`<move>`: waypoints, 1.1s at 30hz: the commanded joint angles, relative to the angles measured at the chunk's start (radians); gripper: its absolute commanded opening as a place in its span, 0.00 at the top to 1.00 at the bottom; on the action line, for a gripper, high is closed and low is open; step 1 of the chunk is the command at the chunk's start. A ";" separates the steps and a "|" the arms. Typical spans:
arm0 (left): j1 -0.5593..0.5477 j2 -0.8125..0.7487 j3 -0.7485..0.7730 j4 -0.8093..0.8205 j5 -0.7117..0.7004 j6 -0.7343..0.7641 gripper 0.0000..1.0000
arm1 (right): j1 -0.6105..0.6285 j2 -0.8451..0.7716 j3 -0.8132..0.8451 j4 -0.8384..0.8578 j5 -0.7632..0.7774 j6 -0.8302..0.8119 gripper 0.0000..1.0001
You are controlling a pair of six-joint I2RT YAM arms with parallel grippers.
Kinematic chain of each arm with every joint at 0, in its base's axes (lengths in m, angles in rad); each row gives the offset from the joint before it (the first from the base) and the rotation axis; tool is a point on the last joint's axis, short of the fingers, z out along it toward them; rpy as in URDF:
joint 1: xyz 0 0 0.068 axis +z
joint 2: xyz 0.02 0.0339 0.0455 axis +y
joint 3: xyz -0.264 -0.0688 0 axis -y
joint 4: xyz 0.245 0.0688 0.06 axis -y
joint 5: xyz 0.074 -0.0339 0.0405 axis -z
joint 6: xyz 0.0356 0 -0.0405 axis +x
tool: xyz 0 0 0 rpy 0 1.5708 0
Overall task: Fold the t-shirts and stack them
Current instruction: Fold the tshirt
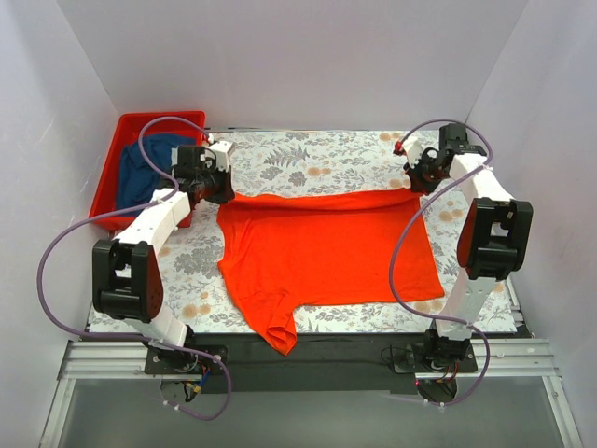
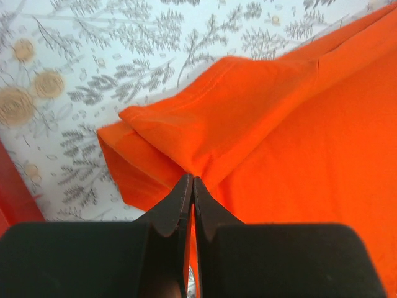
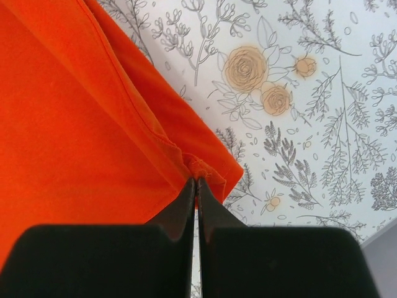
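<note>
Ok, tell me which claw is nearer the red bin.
Left. The left claw grips the orange shirt right beside the bin; the right claw grips its other far corner, across the table.

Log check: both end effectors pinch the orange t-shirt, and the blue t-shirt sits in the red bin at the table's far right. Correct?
No. The top external view shows the red bin, with the blue t-shirt, at the far left. The left end effector and right end effector do pinch the orange t-shirt.
</note>
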 commanded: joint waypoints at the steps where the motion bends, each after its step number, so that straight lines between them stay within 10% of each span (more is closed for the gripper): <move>1: -0.002 -0.065 -0.048 -0.033 -0.009 -0.016 1.00 | -0.006 -0.064 -0.044 0.011 -0.012 -0.045 0.99; 33: -0.026 -0.002 -0.119 -0.067 -0.046 -0.036 1.00 | -0.006 -0.050 -0.147 0.088 0.083 -0.071 0.99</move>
